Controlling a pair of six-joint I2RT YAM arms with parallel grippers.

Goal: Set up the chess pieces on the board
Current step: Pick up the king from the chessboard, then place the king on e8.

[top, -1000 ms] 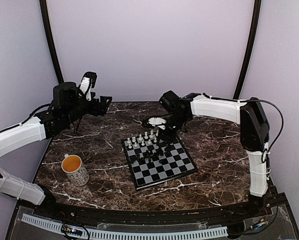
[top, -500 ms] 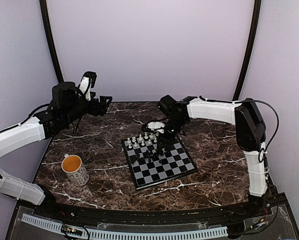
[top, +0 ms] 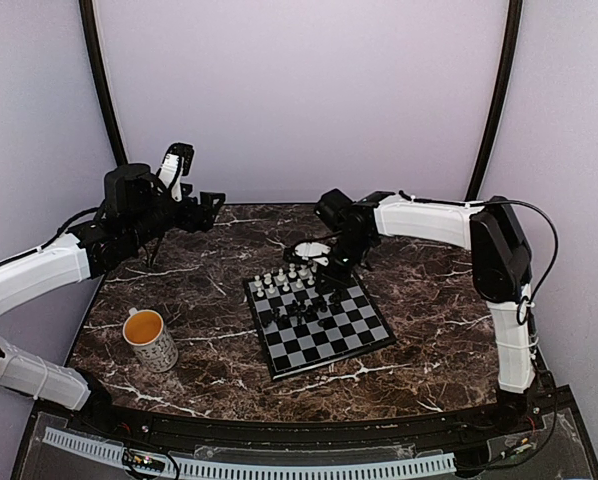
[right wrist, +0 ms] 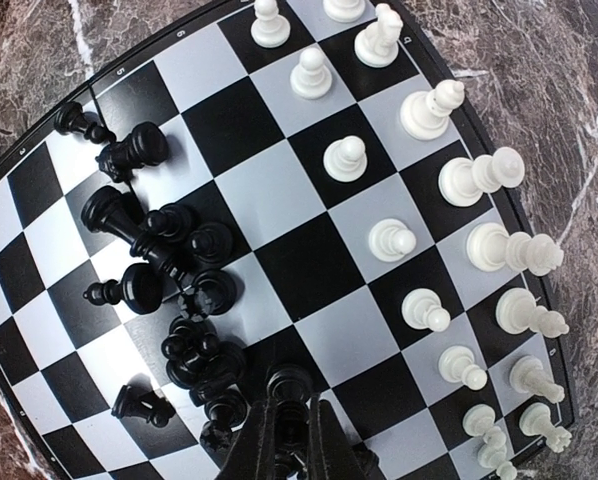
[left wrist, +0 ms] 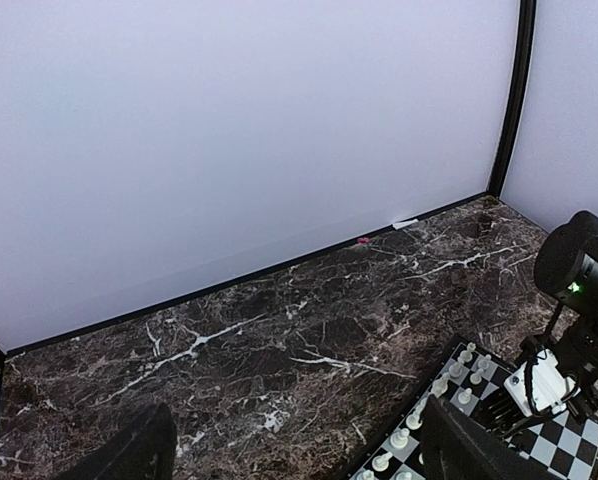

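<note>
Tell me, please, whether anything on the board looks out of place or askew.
Yes: the black pieces are bunched in a jumble near the middle of the board, some seemingly tipped over, while the white pieces stand in two rows along one edge. The right claw is shut on one black piece.

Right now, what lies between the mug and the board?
Nothing: only bare marble tabletop separates the mug from the left edge of the board, as the top external view shows.

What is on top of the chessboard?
White pieces stand in two rows along one edge of the board; black pieces crowd mid-board, some fallen. The right gripper pinches one black piece, covering squares beneath.
</note>
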